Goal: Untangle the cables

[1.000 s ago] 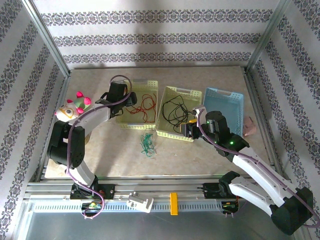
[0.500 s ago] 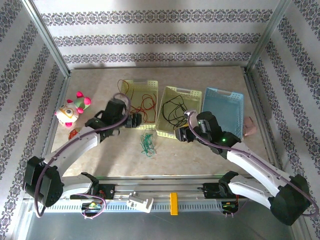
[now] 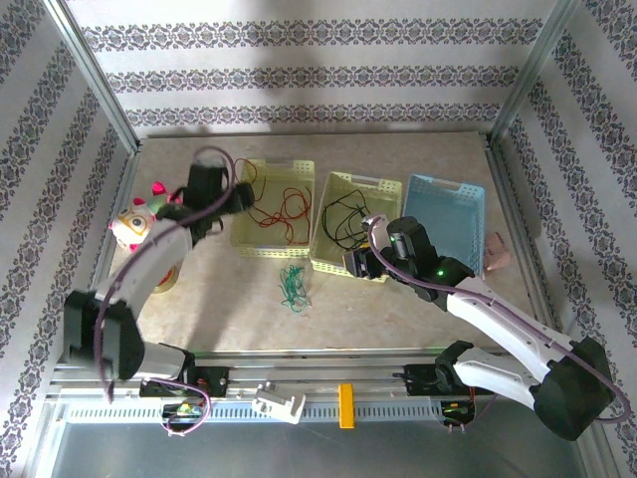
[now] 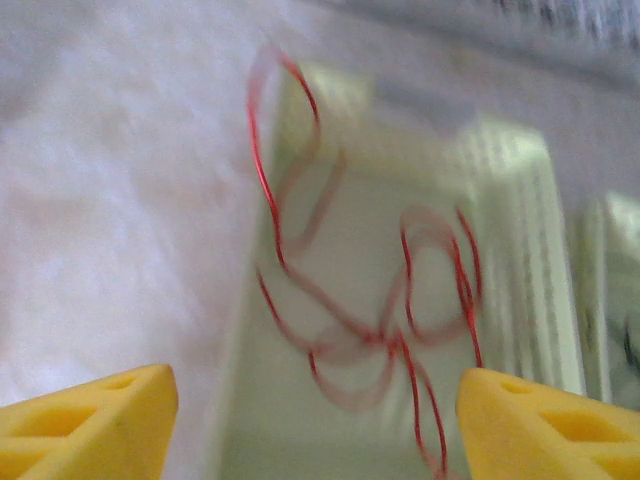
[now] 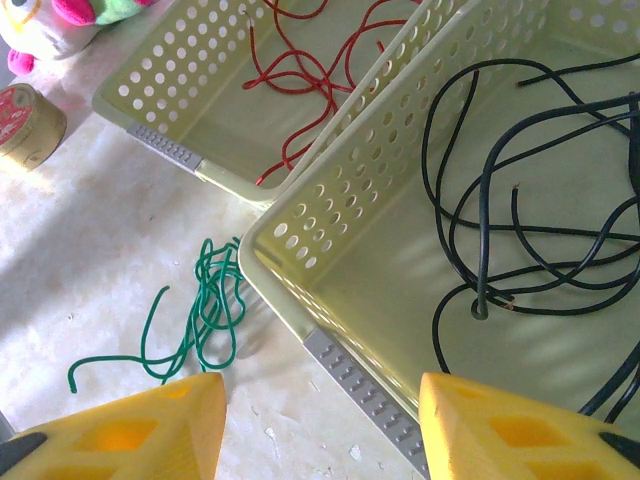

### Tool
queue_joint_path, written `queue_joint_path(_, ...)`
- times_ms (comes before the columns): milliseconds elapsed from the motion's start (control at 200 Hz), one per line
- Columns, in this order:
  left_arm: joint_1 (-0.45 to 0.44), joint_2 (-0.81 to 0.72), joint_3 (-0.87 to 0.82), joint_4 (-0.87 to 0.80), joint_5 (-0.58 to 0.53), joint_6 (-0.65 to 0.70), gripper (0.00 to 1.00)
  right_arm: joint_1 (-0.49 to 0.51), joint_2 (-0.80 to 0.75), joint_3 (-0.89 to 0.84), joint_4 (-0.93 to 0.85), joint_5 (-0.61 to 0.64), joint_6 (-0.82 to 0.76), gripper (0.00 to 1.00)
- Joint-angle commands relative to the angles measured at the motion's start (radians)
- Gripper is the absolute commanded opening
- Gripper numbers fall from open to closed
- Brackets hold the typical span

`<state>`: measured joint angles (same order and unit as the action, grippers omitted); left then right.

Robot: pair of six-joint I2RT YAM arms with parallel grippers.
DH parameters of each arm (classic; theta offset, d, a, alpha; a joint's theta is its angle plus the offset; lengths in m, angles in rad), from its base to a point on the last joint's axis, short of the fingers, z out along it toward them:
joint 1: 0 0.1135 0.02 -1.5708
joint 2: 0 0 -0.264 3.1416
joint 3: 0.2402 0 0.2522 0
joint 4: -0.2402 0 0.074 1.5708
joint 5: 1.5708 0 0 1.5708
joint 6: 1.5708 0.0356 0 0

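Note:
The cables lie sorted by colour. Red cables [image 3: 277, 209] sprawl in the left yellow basket [image 3: 271, 250], one loop hanging over its far left corner. Black cables [image 3: 348, 216] coil in the middle yellow basket [image 3: 323, 261]. A green cable [image 3: 292, 285] lies bunched on the table in front of both baskets. My left gripper [image 3: 237, 195] hovers at the left basket's left side, open, its yellow fingers [image 4: 85, 420] wide apart over the blurred red cables [image 4: 400, 340]. My right gripper [image 3: 354, 264] is open above the middle basket's near corner [image 5: 345, 365], green cable [image 5: 205, 310] to its left.
A light blue basket [image 3: 445, 221] stands right of the middle one. A plush toy [image 3: 144, 214] and a small round tin [image 5: 25, 120] sit at the left, close to my left arm. A pink object [image 3: 497, 252] lies by the right wall.
My left arm rose from over the left basket's near left corner to that basket's left side. My right gripper crept slightly left along the middle basket's near edge.

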<state>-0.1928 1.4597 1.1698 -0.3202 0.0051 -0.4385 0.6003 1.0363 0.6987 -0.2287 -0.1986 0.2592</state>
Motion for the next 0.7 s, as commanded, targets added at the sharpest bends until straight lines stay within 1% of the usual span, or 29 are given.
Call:
queue_joint_path(0,0.050,0.193,0.165,-0.032,0.065,0.021,0.70,0.010,-0.022,0.022,-0.004,0.015,-0.008,0.54)
queue_joint_path(160,0.066,0.438,0.411,-0.126,0.051,0.079,0.66,0.003,-0.045,0.017,-0.014,0.037,-0.008,0.54)
queue_joint_path(265,0.072,0.532,0.490,-0.157,0.029,0.089,0.63,-0.002,-0.057,0.013,-0.024,0.039,-0.008,0.54)
queue_joint_path(360,0.072,0.568,0.515,-0.143,0.012,0.093,0.60,-0.008,-0.075,0.005,-0.031,0.042,-0.006,0.54)
queue_joint_path(480,0.072,0.571,0.501,-0.096,0.003,0.093,0.46,-0.016,-0.093,-0.010,-0.036,0.042,0.001,0.54)
queue_joint_path(590,0.072,0.568,0.490,-0.078,-0.004,0.097,0.23,-0.019,-0.103,-0.020,-0.036,0.042,0.008,0.54)
queue_joint_path(615,0.071,0.565,0.485,-0.073,-0.005,0.098,0.16,-0.020,-0.105,-0.022,-0.036,0.042,0.009,0.54)
queue_joint_path(695,0.065,0.548,0.466,-0.058,-0.009,0.105,0.04,-0.020,-0.103,-0.023,-0.036,0.038,0.012,0.54)
